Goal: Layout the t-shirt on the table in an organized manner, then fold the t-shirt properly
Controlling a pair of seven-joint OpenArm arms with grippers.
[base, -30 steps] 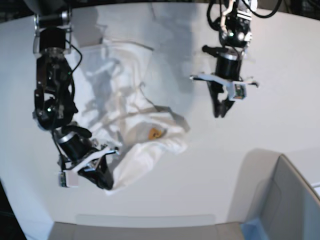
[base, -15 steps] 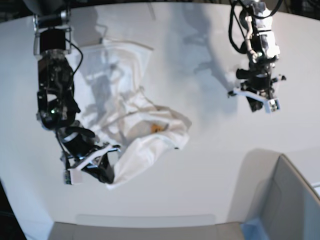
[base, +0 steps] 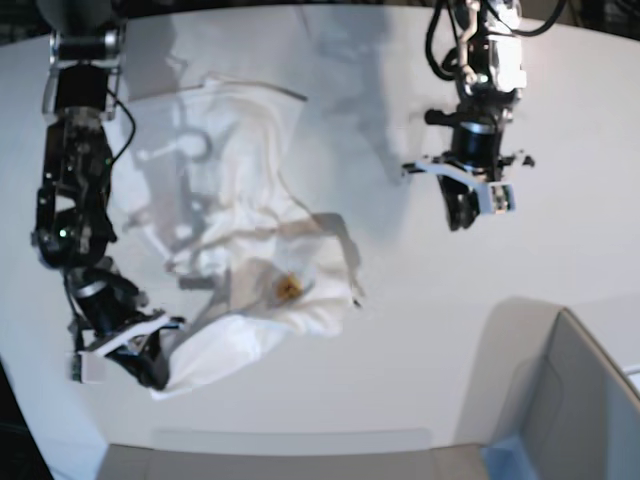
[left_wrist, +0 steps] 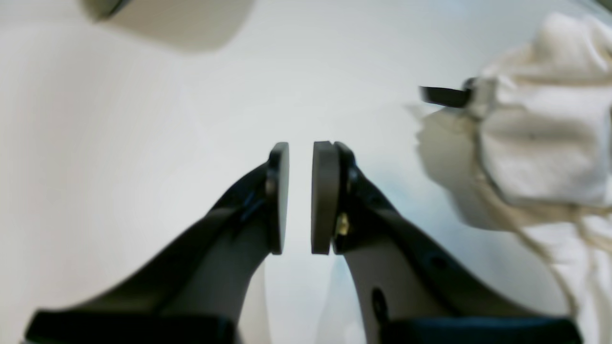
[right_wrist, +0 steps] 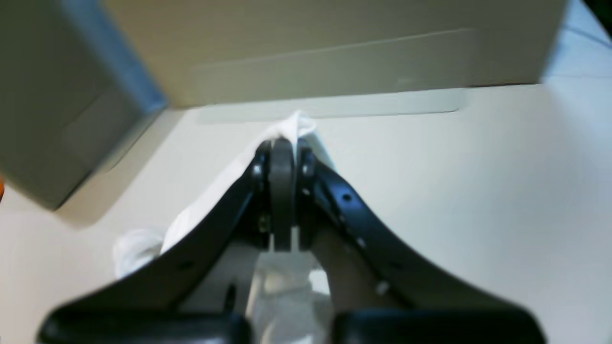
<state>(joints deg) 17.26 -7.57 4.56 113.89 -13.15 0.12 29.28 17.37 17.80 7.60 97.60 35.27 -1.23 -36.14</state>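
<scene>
Fingers [right_wrist: 282, 191] of the right gripper [base: 150, 372] pinch a corner of the crumpled t-shirt [base: 250, 250] near the table [base: 420, 330] edge. Across the white surface, the left gripper [base: 462, 215] hangs slightly parted and empty, beside the cloth.

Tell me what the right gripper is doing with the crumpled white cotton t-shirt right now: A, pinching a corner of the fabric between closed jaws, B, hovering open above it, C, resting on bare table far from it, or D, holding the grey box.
A: in the right wrist view the right gripper has its jaws pressed together with a peak of the white cotton t-shirt poking out between them, and the base view shows it at the cloth's near corner.
</scene>
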